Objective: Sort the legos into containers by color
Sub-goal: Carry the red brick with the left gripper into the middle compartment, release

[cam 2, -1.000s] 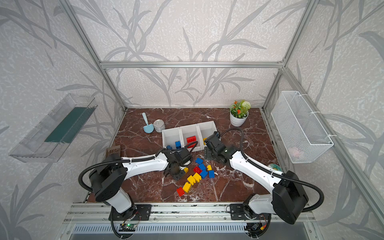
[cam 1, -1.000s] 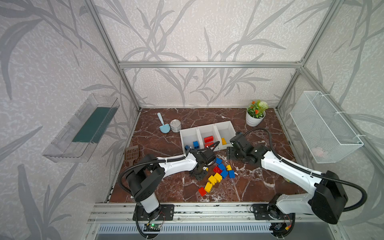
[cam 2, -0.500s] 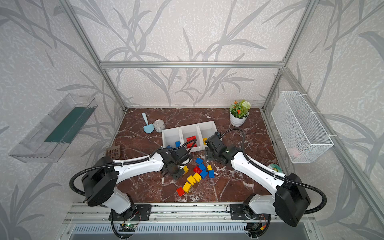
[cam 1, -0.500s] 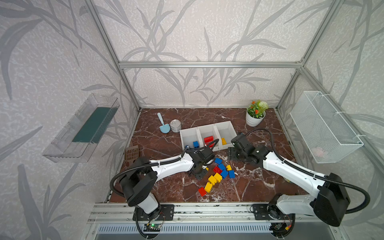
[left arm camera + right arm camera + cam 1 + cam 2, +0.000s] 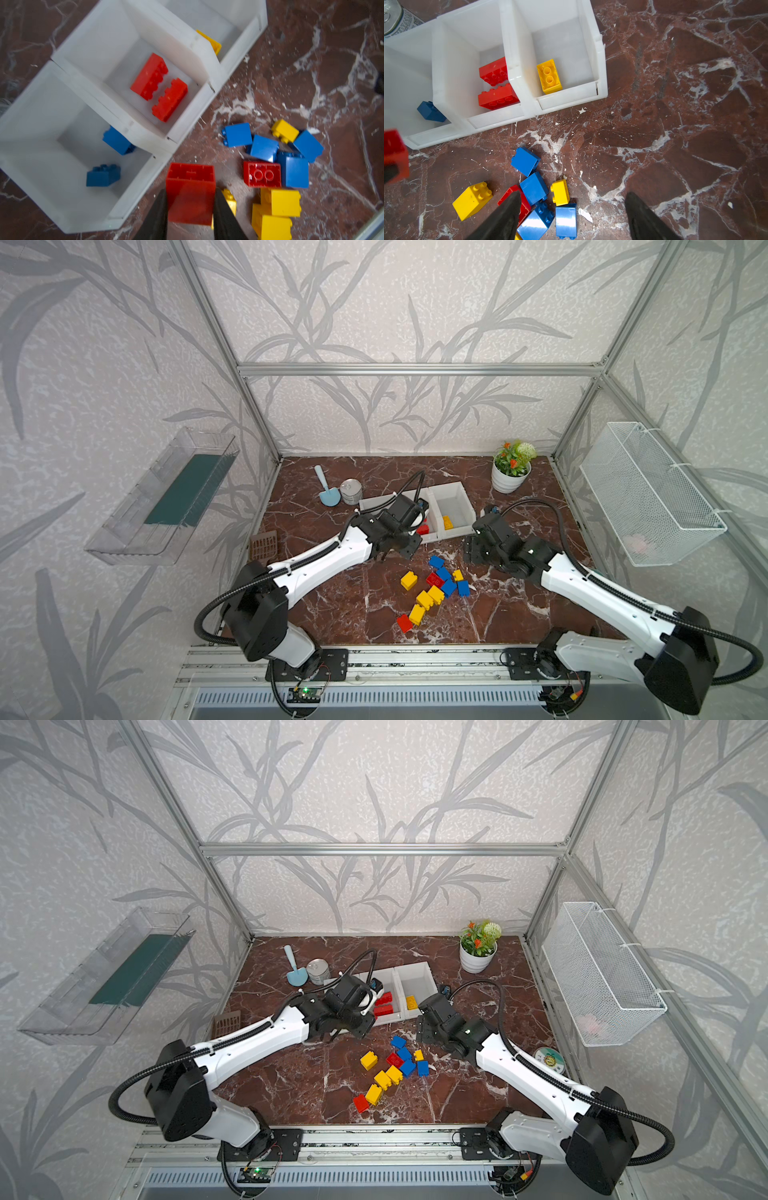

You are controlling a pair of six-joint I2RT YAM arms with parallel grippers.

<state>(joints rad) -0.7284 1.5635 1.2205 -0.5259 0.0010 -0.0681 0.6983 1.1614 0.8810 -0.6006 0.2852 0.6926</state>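
My left gripper (image 5: 190, 209) is shut on a small red lego (image 5: 190, 197), held studs-down well above the floor by the front corner of the left container. The three white containers (image 5: 187, 54) stand in a row. The left one holds two blue legos (image 5: 103, 175), the middle one two long red legos (image 5: 149, 75), the right one a yellow lego (image 5: 549, 76). Loose blue, yellow and red legos (image 5: 436, 585) lie in a cluster on the floor. My right gripper (image 5: 572, 207) is open and empty above that cluster's right side, in front of the right container (image 5: 455, 491).
A blue scoop (image 5: 326, 489) and a tin can (image 5: 351, 491) stand left of the containers. A potted plant (image 5: 511, 466) is at the back right and a brown grid piece (image 5: 264, 542) near the left wall. A wire basket (image 5: 648, 493) and a clear tray (image 5: 166, 493) hang on the side walls.
My left gripper has closed on the red lego at the cluster's edge and carried it up and back toward the containers. The right arm has moved only slightly.
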